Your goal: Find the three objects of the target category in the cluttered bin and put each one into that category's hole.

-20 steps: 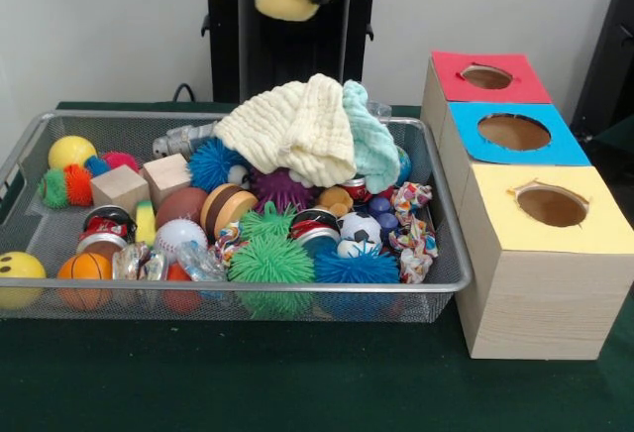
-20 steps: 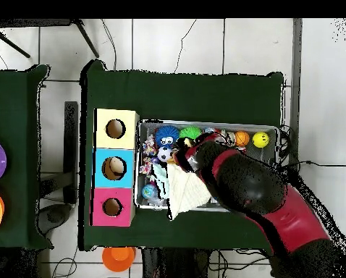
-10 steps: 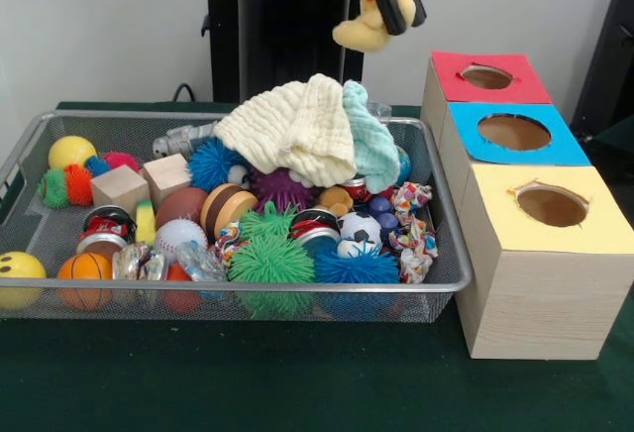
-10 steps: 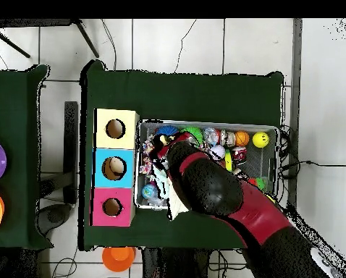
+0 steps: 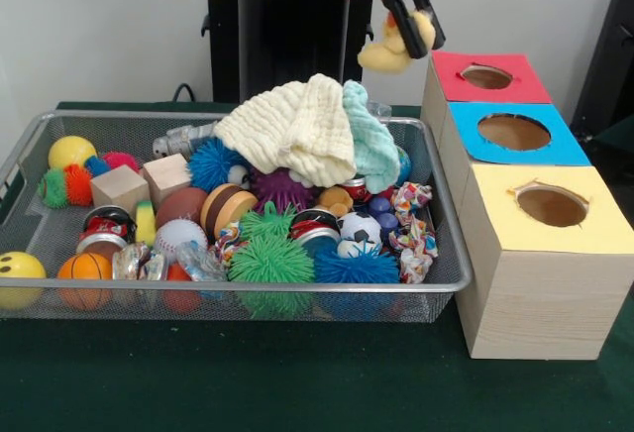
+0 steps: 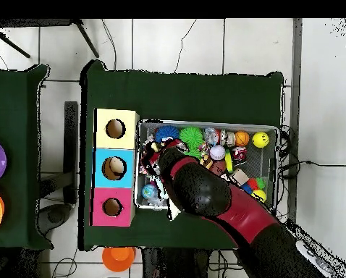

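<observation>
Step in hand, as judged: carry phase of one sorting cycle; the black two-finger gripper (image 5: 414,18) on the red arm is clamped on a small yellow plush duck-like toy (image 5: 393,48), which hangs in the air, clear of everything below; in the front view the toy sits at about 1 o'clock from the heap in the silver wire-mesh bin (image 5: 451,254), just beside the far-left corner of the red-topped wooden box (image 5: 487,77), not yet over its round hole; the blue-topped box (image 5: 512,132) and the yellow-topped box (image 5: 551,206) stand in line toward 5 o'clock from it. In the overhead view the gripper is hidden under the arm, over the bin edge nearest the boxes. Bin contents untouched at this instant: pale yellow folded cloth (image 5: 292,130) and mint green cloth (image 5: 369,140) piled at 12 o'clock, green spiky rubber ball (image 5: 270,261) at 6 o'clock. Which hole fits the toy's category cannot be told; next move calls for travel toward 3 o'clock until the toy is centred over the chosen hole, then release; risk: the soft toy snags on the rim.
</observation>
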Robot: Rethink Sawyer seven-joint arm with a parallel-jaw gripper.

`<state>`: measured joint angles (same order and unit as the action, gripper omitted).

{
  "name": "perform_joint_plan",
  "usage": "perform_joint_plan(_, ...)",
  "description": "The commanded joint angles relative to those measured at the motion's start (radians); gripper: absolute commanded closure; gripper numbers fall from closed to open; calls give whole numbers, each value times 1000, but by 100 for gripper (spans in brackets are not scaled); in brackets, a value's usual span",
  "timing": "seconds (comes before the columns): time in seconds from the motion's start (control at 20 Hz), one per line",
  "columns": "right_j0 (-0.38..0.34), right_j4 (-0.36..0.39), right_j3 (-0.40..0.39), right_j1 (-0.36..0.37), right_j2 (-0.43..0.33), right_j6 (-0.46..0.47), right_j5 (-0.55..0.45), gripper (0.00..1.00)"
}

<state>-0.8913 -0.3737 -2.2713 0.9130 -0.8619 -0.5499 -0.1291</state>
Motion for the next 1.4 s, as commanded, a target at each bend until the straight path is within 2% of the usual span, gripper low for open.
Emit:
perform_joint_plan(0.05, 22, 17, -35, -17, 0, -357, 64, 100)
perform_joint_plan(0.25, 54, -2, -60, 17, -18, -420, 95, 100)
perform_joint_plan(0.6, 109, -22, -116, 64, -65, -582, 160, 100)
perform_joint_plan(0.95, 108, 40, -153, 28, -100, -699, 262, 100)
perform_joint_plan(1.1, 129, 69, -154, -17, -58, -714, 298, 100)
perform_joint_plan(1.25, 185, 56, -134, -39, 39, -683, 241, 100)
perform_joint_plan(1.4, 195, 79, -133, -68, 54, -709, 267, 100)
